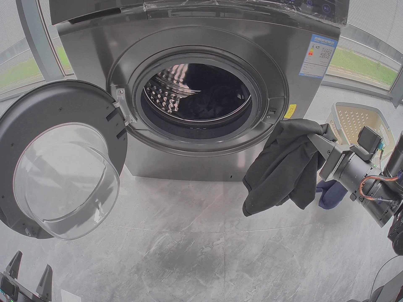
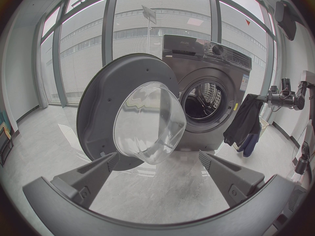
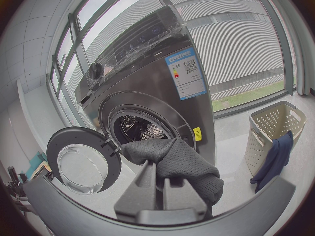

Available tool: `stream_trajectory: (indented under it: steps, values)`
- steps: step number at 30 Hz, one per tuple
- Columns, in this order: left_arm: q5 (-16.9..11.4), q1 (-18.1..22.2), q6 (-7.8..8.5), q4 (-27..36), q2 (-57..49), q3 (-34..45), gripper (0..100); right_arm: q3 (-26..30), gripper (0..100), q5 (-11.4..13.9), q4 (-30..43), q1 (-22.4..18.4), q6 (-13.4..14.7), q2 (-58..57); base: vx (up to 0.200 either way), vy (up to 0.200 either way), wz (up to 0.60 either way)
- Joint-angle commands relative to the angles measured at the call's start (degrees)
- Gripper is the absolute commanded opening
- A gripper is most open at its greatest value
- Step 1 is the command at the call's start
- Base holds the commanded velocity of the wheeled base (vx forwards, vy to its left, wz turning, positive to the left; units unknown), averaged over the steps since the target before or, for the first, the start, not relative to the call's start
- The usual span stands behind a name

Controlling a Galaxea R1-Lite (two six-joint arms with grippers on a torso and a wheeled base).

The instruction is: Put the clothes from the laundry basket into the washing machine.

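Right pincer point(image 1: 314, 138) clenched on dark grey garment point(image 1: 285, 168), mid-right of head frame. It's pinched at one top fold so the rest hangs free, clear of the floor, which I reckon makes it easier to feed thru drum opening point(image 1: 197, 93). Fabric: soft fine-mesh knit, limp, deep folds. Washing machine point(image 1: 201, 34) is brushed grey metal w/ round port at upper centre. Door point(image 1: 63, 101) is swung wide at left, w/ clear bulged glass bowl, out of my path. Cream perforated plastic laundry basket point(image 1: 357, 120) sits far right, blue garment point(image 1: 331, 193) draped over its rim. Left pincer point(image 1: 32, 261) released, lower-left corner.
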Motion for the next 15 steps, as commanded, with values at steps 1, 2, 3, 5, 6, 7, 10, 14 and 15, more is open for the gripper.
stream_trajectory:
  steps: [1,2,3,5,6,7,10,14,15]
  values:
    - [-0.01,0.01,-0.01,-0.01,-0.84,0.92,100,0.04,0,-0.04,-0.04,0.03,0.01,0.13,0.0,0.0,0.0]
    - [0.08,0.01,-0.01,-0.01,-0.84,0.92,100,0.04,0,0.05,-0.04,0.03,0.01,0.13,0.0,0.0,0.0]
    - [0.08,0.01,-0.01,-0.01,-0.84,0.92,100,0.04,0,-0.04,0.04,0.03,0.01,0.13,0.0,0.0,0.0]
    - [-0.01,0.01,-0.01,-0.01,-0.84,0.92,100,0.04,0,-0.04,-0.04,-0.06,0.01,0.13,0.0,0.0,0.0]
    - [-0.01,0.01,-0.01,-0.01,-0.84,0.92,100,0.04,0,0.05,-0.04,-0.06,0.01,0.04,0.0,0.0,0.0]
    - [-0.01,0.01,-0.01,-0.01,-0.84,0.92,100,0.04,0,-0.04,0.04,-0.06,0.01,0.04,0.0,0.2,0.0]
    - [-0.01,0.01,-0.1,-0.01,-0.84,0.92,100,0.13,0,-0.04,0.04,-0.06,0.01,0.13,0.0,0.2,0.0]
    - [-0.01,0.01,-0.1,-0.01,-0.84,0.92,100,0.3,0,0.05,0.04,-0.06,0.01,0.13,0.0,0.2,0.0]
    - [0.08,0.01,-0.1,-0.01,-0.84,0.92,100,0.3,0,0.05,0.04,-0.06,0.01,0.13,0.0,0.2,0.0]
